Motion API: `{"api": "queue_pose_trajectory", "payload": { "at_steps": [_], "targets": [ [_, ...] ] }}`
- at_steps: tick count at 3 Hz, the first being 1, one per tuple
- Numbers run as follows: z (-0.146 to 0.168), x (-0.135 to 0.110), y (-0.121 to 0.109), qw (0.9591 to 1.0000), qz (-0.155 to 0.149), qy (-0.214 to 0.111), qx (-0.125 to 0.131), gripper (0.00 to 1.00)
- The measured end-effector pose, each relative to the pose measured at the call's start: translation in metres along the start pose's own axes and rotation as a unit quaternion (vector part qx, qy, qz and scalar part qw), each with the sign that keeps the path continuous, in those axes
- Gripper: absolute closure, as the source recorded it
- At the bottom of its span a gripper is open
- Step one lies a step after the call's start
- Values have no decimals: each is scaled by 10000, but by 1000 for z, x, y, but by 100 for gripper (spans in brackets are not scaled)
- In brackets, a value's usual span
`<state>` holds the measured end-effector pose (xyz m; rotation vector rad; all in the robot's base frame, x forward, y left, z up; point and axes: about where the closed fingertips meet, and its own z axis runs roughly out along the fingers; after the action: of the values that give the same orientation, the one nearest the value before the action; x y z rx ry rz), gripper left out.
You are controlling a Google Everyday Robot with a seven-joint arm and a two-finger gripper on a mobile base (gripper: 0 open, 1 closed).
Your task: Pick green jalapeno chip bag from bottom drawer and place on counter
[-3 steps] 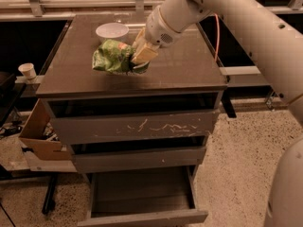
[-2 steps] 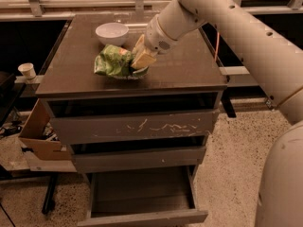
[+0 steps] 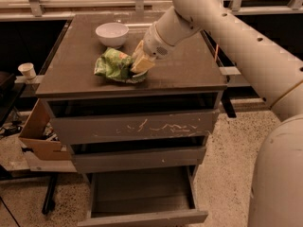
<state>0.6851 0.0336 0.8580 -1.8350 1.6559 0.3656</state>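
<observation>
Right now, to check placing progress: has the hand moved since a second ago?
Yes. The hand, by the green jalapeno chip bag, has shifted slightly from the white bowl toward the counter's front edge.

The robot's one big white arm (image 3: 246,56) comes up on the right side of the counter (image 3: 189,74). It climbs high above the counter's back right corner. There it bends at a round joint (image 3: 194,1). From the bend, the lower arm slopes down and to the left, over the counter top. The wrist (image 3: 158,41) is round and white with a dark ring. The tan gripper (image 3: 140,63) points down, low over the middle of the counter.
</observation>
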Motion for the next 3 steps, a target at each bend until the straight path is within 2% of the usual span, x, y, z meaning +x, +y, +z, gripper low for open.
{"api": "queue_pose_trajectory", "payload": {
  "at_steps": [1, 2, 3],
  "targets": [
    [0, 0, 0, 10000, 0, 0, 0, 81],
    [0, 0, 0, 10000, 0, 0, -1, 50],
    [0, 0, 0, 10000, 0, 0, -1, 27]
  ]
}}
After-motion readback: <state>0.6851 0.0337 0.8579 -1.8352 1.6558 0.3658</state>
